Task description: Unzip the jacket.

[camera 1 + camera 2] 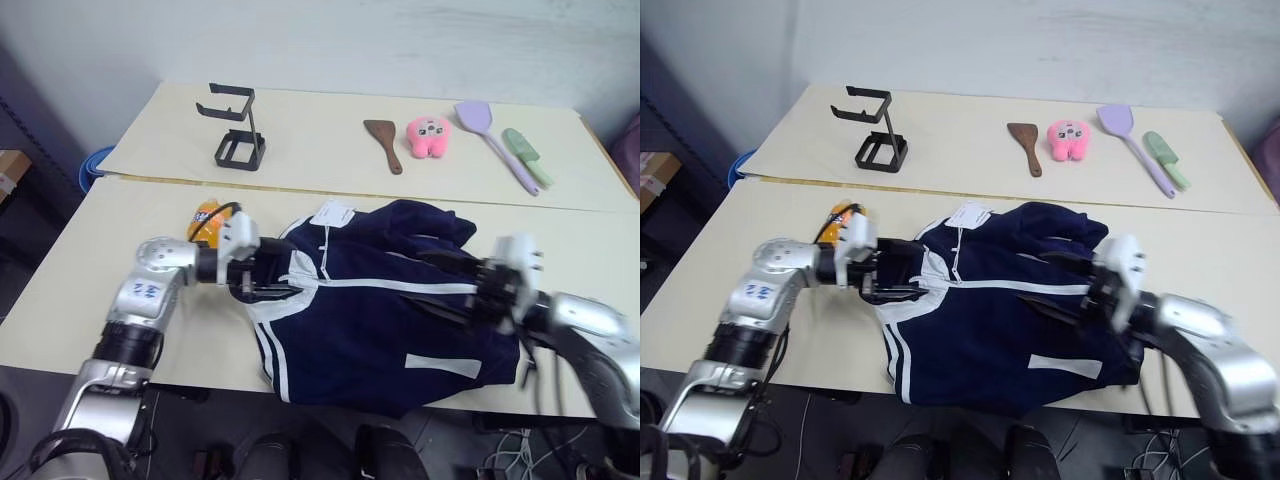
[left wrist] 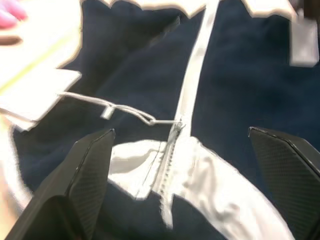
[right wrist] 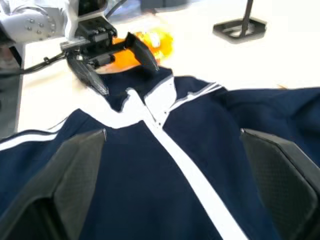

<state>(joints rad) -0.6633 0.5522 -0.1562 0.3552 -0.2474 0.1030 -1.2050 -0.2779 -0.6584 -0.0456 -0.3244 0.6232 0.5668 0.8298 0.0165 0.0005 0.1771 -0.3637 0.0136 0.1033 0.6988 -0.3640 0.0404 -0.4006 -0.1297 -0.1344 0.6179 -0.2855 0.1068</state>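
Nearly all still to do: jacket (image 1: 380,300) spread at table (image 1: 90,260) centre, zip closed up to white collar at 9 o'clock, left gripper (image 1: 262,283) there and right gripper (image 1: 455,298) at 3 o'clock both wide open, empty.

- The jacket (image 1: 385,320), navy blue with white stripes, is lying flat and slightly rumpled on the near table, hanging a little over the near edge at 6 o'clock.
- Its collar, showing white lining, is pointing toward 9 o'clock.
- The white zipper line is running from the collar toward 3 o'clock, appearing closed.
- A white pocket strip is showing at 5 o'clock.
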